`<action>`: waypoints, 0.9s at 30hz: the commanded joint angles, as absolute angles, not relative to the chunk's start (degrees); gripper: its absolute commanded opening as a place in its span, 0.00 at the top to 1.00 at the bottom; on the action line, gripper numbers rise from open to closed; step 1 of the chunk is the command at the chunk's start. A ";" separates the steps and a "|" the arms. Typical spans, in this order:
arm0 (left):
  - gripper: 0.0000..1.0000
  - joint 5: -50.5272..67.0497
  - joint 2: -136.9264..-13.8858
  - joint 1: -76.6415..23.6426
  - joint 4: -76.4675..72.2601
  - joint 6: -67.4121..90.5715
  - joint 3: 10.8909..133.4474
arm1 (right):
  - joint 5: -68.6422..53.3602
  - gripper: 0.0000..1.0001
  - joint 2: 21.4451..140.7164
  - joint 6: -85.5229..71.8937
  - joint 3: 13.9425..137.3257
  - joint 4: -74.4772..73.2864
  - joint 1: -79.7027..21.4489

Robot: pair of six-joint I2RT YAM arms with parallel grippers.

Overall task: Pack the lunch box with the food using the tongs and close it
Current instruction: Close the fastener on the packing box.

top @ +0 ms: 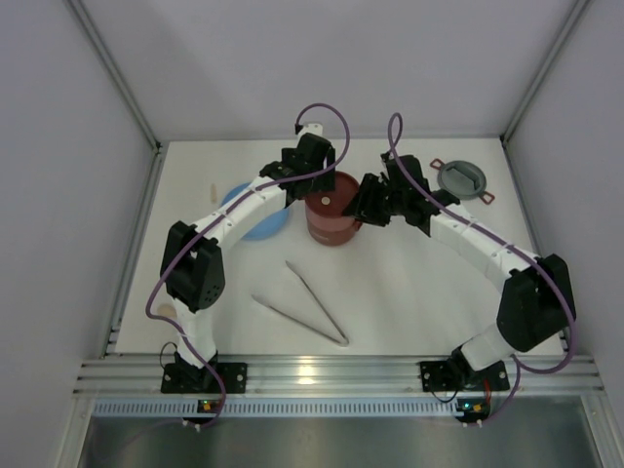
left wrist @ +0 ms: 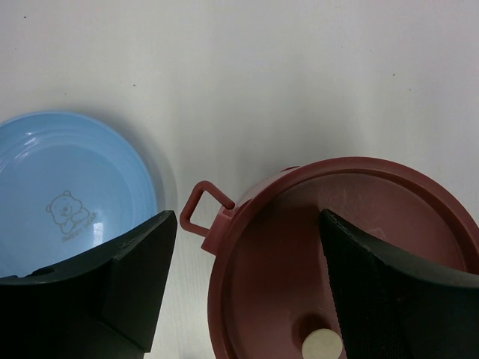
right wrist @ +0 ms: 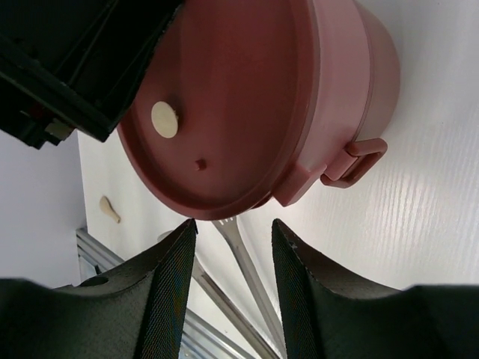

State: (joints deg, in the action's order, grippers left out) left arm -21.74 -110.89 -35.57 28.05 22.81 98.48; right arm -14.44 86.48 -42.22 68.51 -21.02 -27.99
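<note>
Our right tool (right wrist: 232, 232), released like the left tool (left wrist: 247, 217), sits between the lunch box (top: 331, 229) and the grey cover (top: 461, 179), so it is nearer to fetch it.

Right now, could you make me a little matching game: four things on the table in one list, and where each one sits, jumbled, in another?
Things:
1. plate
2. lunch box
3. cover
4. tongs

Places:
A. far right corner
B. near side, lying flat
C. centre, towards the back
D. just left of the lunch box

Pairs: 1-D, 2-C, 3-A, 4-B
</note>
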 commanded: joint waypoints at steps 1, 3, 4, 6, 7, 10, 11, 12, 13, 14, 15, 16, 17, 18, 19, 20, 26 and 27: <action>0.19 -21.80 -114.52 -35.68 35.16 21.62 96.42 | -13.98 0.55 87.97 -42.10 69.87 -18.11 -28.83; 0.19 -21.88 -114.43 -35.77 35.42 21.53 96.33 | -12.75 0.55 88.68 -41.75 70.57 -18.37 -28.74; 0.19 -21.88 -114.35 -35.68 35.42 21.45 96.33 | -12.66 0.55 89.20 -41.66 71.01 -18.37 -28.57; 0.19 -22.06 -114.26 -35.77 35.51 21.36 96.15 | -12.31 0.55 89.82 -41.40 71.54 -18.11 -28.30; 0.19 -22.15 -114.08 -35.68 35.59 21.36 96.15 | -12.13 0.55 90.52 -41.40 72.33 -18.28 -28.21; 0.19 -22.24 -114.00 -35.68 35.59 21.27 96.15 | -11.34 0.56 91.75 -41.05 73.73 -18.81 -27.95; 0.19 -22.24 -113.99 -35.68 35.60 21.27 96.15 | -11.42 0.56 92.11 -40.96 74.09 -18.90 -27.69; 0.19 -22.15 -114.08 -35.68 35.51 21.27 96.24 | -11.34 0.56 92.46 -40.96 74.44 -19.24 -27.60; 0.19 -22.24 -114.17 -35.68 35.59 21.27 96.24 | -11.25 0.56 93.16 -40.87 75.14 -19.34 -27.42; 0.19 -22.15 -114.17 -35.68 35.60 21.18 96.24 | -11.34 0.56 93.51 -40.87 75.41 -19.51 -27.25; 0.19 -22.06 -114.26 -35.68 35.60 21.18 96.24 | -11.34 0.56 93.78 -40.87 75.58 -19.51 -26.99; 0.19 -21.97 -114.26 -35.68 35.68 21.27 96.24 | -11.16 0.56 94.21 -40.87 75.93 -19.51 -26.81; 0.19 -21.97 -114.34 -35.68 35.60 21.27 96.24 | -11.08 0.56 94.48 -40.87 76.11 -19.60 -26.37; 0.19 -21.97 -114.26 -35.68 35.60 21.18 96.24 | -11.07 0.56 94.74 -40.78 76.37 -19.69 -26.02; 0.19 -21.97 -114.26 -35.68 35.68 21.18 96.24 | -11.25 0.56 95.18 -40.78 76.64 -19.77 -25.75; 0.19 -22.06 -114.26 -35.77 35.68 21.27 96.15 | -11.25 0.56 95.45 -40.61 76.81 -19.69 -25.06; 0.19 -21.80 -114.35 -35.68 35.86 21.36 96.15 | -10.64 0.57 98.69 -39.03 81.72 -21.61 -22.77; 0.19 -21.80 -114.35 -35.68 35.86 21.36 96.15 | -10.72 0.57 98.70 -38.76 81.74 -21.97 -22.42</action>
